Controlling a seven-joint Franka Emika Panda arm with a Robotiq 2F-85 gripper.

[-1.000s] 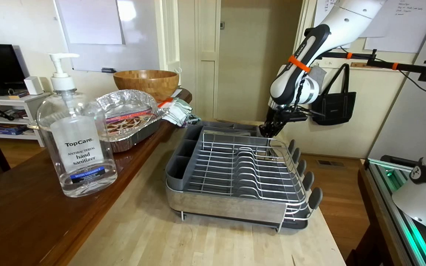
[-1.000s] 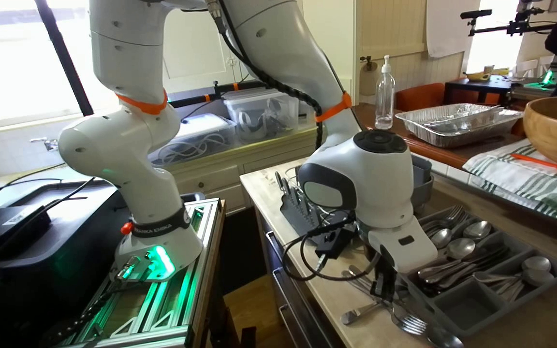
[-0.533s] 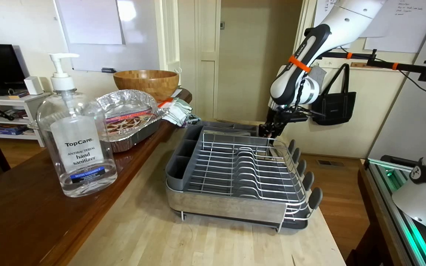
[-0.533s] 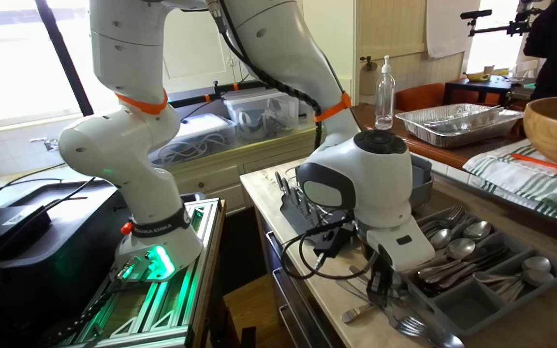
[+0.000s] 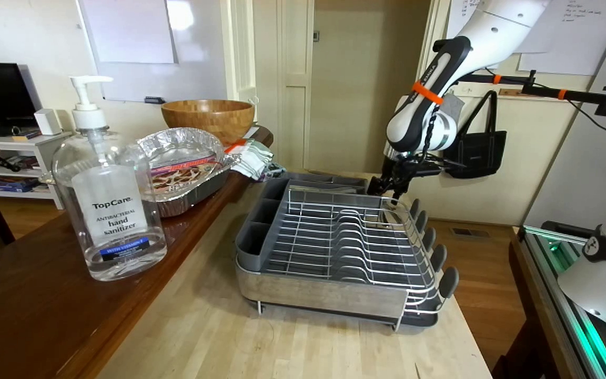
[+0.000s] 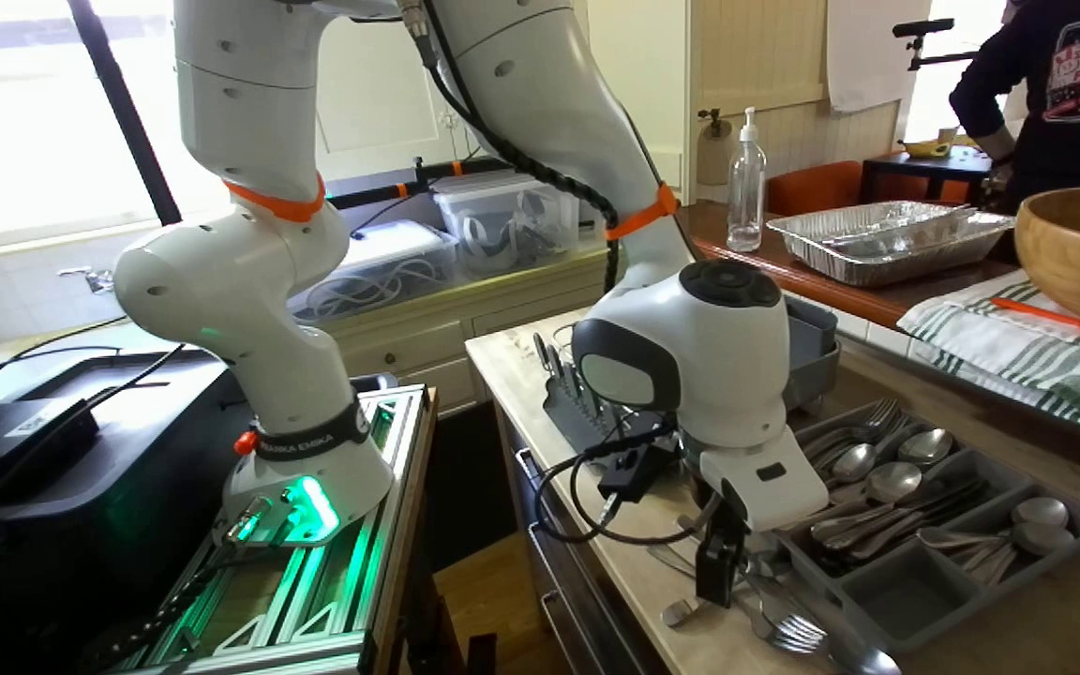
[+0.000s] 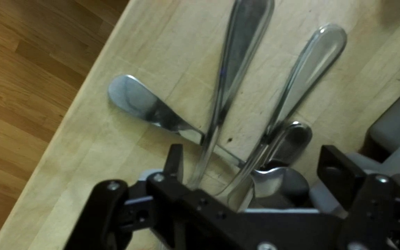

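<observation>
"Pale wood, that counter point(image 5: 198, 342), and a big white arm point(image 6: 577, 122) above it. Why so bent?"

"Its wrist folds down to face the surface. Farther along, the rack point(image 5: 324, 293) stands on its own feet, slots upward, presumably for draining."

"And the grey tray point(image 6: 910, 605)?"

"Flat on the counter, walled into sections, I'd guess to keep one kind of piece from another."

"Has the gripper point(image 7: 252, 158) got hold of something?"

"No. Its jaws stand wide apart in the wrist view and nothing is clasped. Loose cutlery point(image 7: 222, 100) lies right below it, on the counter between the tray and the edge; whether the two touch, I can't tell."

"Why the tangle?"

"What looks like a knife point(image 7: 134, 99) is at the bottom, its broad end toward the edge. The fork point(image 6: 798, 633) and the spoon point(image 6: 863, 654) have their heads just beside the tray. One handle point(image 7: 234, 66) crosses over the knife, so it's probably propped up a little."

"How are the edges?"

"A strip of wood lies between the knife's end and the counter's edge, so there's some give that way. On the opposite side the tray's wall is near the gripper, and I'd call it tight. Upward looks freest."
</observation>
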